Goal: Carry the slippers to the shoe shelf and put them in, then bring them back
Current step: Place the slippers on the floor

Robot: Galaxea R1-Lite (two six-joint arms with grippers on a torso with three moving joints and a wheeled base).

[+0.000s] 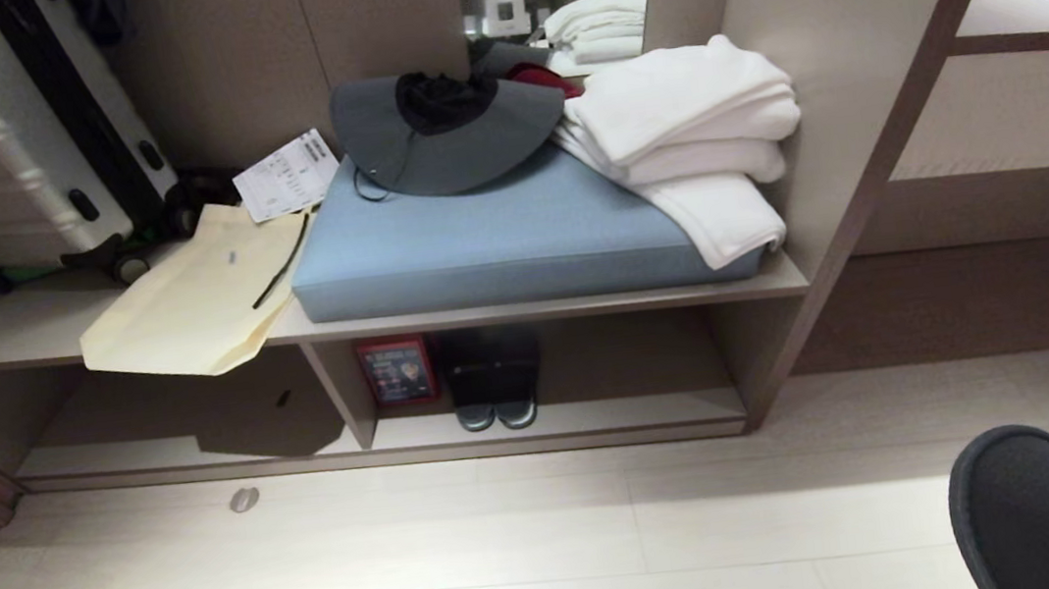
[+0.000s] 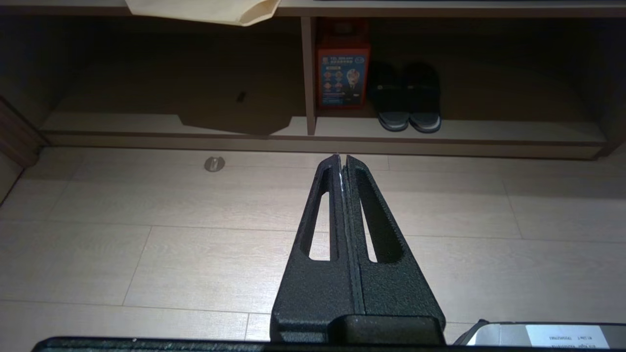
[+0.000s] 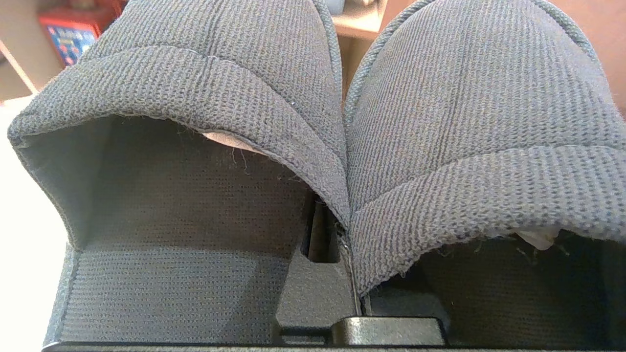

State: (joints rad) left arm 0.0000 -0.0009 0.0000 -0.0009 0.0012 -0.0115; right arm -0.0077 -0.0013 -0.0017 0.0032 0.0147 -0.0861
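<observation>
Grey ribbed slippers (image 3: 440,122) hang pinched at their inner edges in right claw (image 3: 342,234), so the pair is held still together in front of the shoe shelf (image 1: 598,417), w/ dark pair already inside. Left claw (image 2: 342,161), pressed together, idle above floor.

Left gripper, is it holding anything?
No, the left gripper is shut on nothing, pointing over bare floor.
</observation>
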